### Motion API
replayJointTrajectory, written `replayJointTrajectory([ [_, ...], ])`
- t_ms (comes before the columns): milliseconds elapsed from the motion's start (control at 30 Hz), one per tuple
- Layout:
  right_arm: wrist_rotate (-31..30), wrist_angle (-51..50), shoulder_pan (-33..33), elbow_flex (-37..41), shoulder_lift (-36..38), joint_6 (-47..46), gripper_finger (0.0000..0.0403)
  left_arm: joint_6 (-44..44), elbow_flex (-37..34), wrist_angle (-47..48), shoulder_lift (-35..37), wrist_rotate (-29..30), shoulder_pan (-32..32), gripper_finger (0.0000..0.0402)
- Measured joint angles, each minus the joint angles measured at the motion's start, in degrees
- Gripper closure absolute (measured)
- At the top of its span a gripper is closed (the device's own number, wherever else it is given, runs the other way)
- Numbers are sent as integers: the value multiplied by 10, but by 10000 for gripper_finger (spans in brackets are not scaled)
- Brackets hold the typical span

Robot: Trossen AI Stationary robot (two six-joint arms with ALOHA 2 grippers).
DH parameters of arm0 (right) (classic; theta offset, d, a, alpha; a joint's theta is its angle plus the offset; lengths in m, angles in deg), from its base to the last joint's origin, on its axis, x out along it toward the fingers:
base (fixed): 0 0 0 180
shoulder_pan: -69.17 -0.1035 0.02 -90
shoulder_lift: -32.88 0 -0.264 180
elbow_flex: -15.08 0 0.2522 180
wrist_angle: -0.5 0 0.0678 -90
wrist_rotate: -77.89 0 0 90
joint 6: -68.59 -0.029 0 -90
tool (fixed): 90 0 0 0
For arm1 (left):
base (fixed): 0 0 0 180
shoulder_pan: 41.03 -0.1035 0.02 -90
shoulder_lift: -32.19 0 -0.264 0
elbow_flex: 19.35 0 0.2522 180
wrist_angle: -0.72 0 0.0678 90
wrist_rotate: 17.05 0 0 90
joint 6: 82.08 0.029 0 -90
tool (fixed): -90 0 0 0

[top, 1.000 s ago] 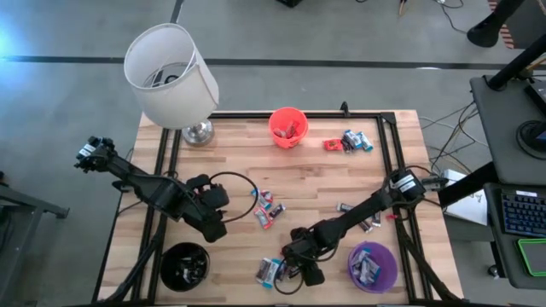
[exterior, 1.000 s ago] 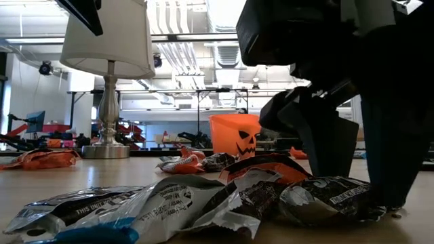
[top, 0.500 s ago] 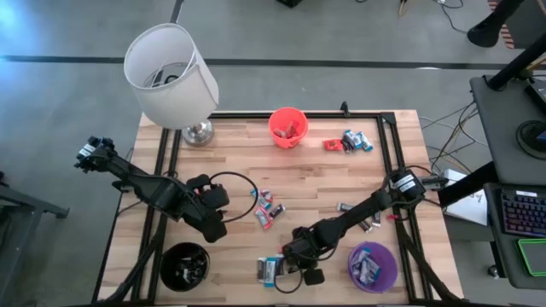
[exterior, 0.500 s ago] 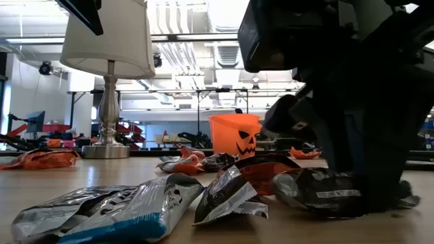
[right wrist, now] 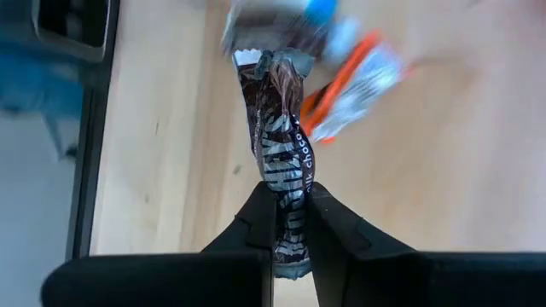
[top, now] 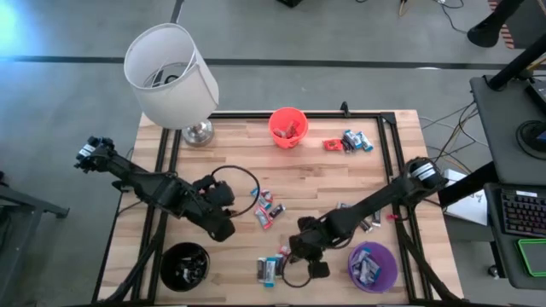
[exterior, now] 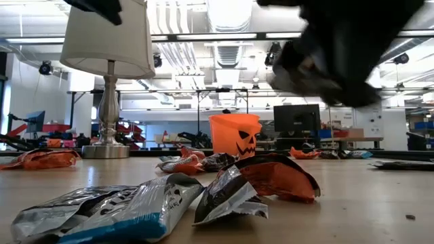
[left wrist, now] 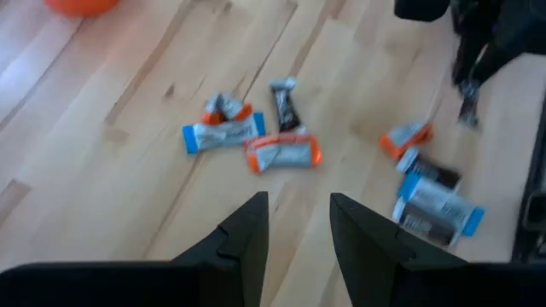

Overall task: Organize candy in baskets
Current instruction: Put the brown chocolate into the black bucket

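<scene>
Right gripper (right wrist: 288, 223) lifted off the worktop (top: 324, 183) near its front edge, fingers (right wrist: 256, 217) pinching one end of a dark brown wrapped candy (right wrist: 280, 162); the bar hangs free from the jaws. Directly below it on the wood, a blue-ended wrapper and an orange wrapper (right wrist: 350, 81), blurred.

In the high view that gripper (top: 309, 256) sits between a small candy pile (top: 271, 269) at the front edge and the purple basket (top: 373, 265) at the front right corner, which holds several candies.

Left gripper (left wrist: 297, 226) hovers over the left-centre of the worktop, fingers spread with a clear gap, holding nothing. Ahead of it a loose cluster of candies (left wrist: 252, 141) in blue, orange and dark wrappers lies mid-table.

Black basket (top: 184, 266) at front left corner, contents dark. Orange pumpkin-face basket (top: 288, 127) at back centre, candy inside. More candies (top: 350, 141) near the back right. White lamp (top: 171, 77) at back left corner.
</scene>
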Motion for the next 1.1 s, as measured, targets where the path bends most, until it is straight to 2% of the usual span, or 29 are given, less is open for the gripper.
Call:
replayJointTrajectory([
  [267, -131, 8, 39, 0, 70, -31, 374, 14, 0, -115, 0, 0, -35, 246],
  [367, -164, 11, 56, -1, 96, -31, 374, 28, 0, -170, 0, -4, -47, 231],
  [533, -168, 20, 82, -1, 136, -28, 374, 50, 0, -244, 0, -29, -66, 226],
  [733, -168, 46, 104, -1, 169, -13, 374, 56, 0, -275, -2, -57, -91, 226],
  [867, -168, 71, 115, -2, 179, 5, 374, 55, 0, -295, -17, -76, -107, 225],
  [967, -167, 77, 124, -2, 181, 11, 374, 71, 0, -327, -38, -115, -116, 225],
  [1100, -164, 78, 128, -2, 181, 12, 374, 95, 0, -350, -59, -125, -123, 225],
])
